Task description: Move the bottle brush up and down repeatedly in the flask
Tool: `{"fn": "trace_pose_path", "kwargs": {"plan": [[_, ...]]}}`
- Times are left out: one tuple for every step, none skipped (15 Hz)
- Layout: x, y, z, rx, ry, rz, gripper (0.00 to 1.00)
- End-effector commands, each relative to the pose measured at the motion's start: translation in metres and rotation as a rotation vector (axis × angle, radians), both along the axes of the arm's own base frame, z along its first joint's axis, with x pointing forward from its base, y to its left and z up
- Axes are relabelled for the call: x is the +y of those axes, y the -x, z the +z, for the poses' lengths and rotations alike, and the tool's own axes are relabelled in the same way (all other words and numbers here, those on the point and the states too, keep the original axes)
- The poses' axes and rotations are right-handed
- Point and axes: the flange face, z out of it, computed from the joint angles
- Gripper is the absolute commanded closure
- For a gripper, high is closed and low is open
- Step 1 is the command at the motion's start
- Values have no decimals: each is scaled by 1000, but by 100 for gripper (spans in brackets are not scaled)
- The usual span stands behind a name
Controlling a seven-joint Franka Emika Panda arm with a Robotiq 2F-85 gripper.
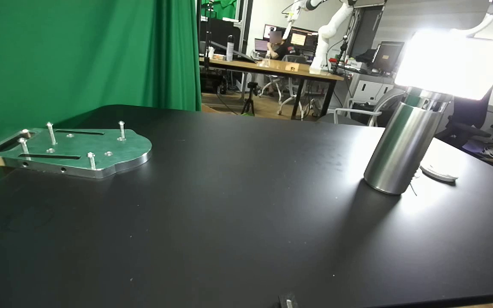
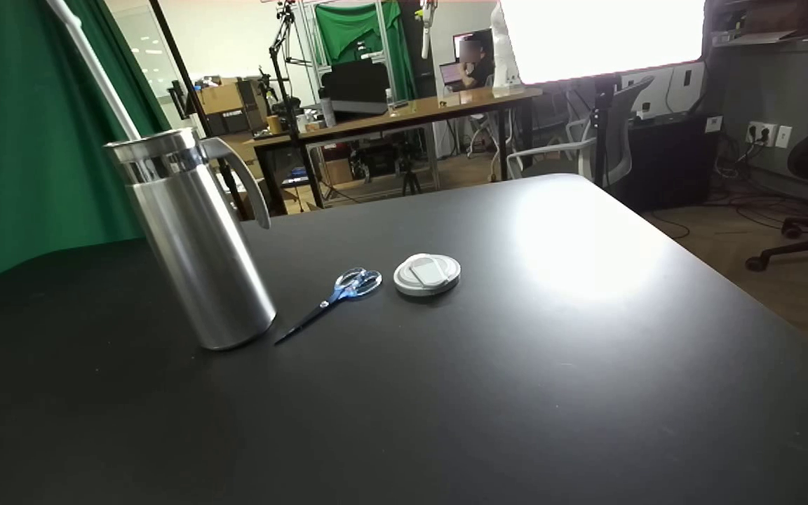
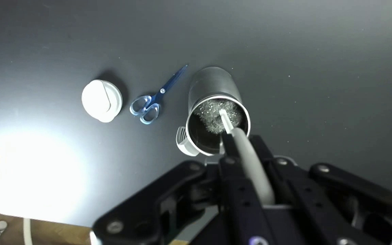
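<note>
The flask (image 1: 402, 143), tall brushed silver-grey metal, stands on the black table. It also shows in an exterior view (image 2: 200, 259) with its handle on one side, and from above in the wrist view (image 3: 213, 81). The bottle brush (image 3: 254, 166) has a thick white handle, a thin white rod and fuzzy bristles. Its bristles are inside the flask mouth; its lower end is hidden. The handle rises slanted from the flask in an exterior view (image 2: 99, 70). My gripper (image 3: 243, 140) is shut on the brush handle above the flask rim. The gripper is out of both exterior views.
Scissors (image 3: 157, 98) with clear blue handles lie beside the flask. A white lid (image 3: 101, 100) lies past them, also seen in an exterior view (image 2: 427, 275). A green-looking metal plate with upright pegs (image 1: 79, 147) lies at the table's far side. A bright light panel (image 1: 456, 64) glares.
</note>
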Motion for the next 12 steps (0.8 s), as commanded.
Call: {"fn": "trace_pose_path", "kwargs": {"plan": [[-3,-3,-14,59,-20,-18,96],[-5,-3,-22,74,-25,-23,96],[-6,-4,-28,88,-29,-27,96],[-7,-4,-37,104,-31,-35,96],[-8,-5,-46,118,-35,-45,96],[-9,-5,-56,131,-34,-58,96],[-9,-5,-66,145,-35,-65,96],[-10,-6,-74,159,-34,-73,96],[-11,-6,-83,172,-33,-81,96],[-13,-8,-89,176,-29,-93,96],[-15,-11,-93,172,-29,-107,96],[-16,-14,-89,157,-27,-124,96]]}}
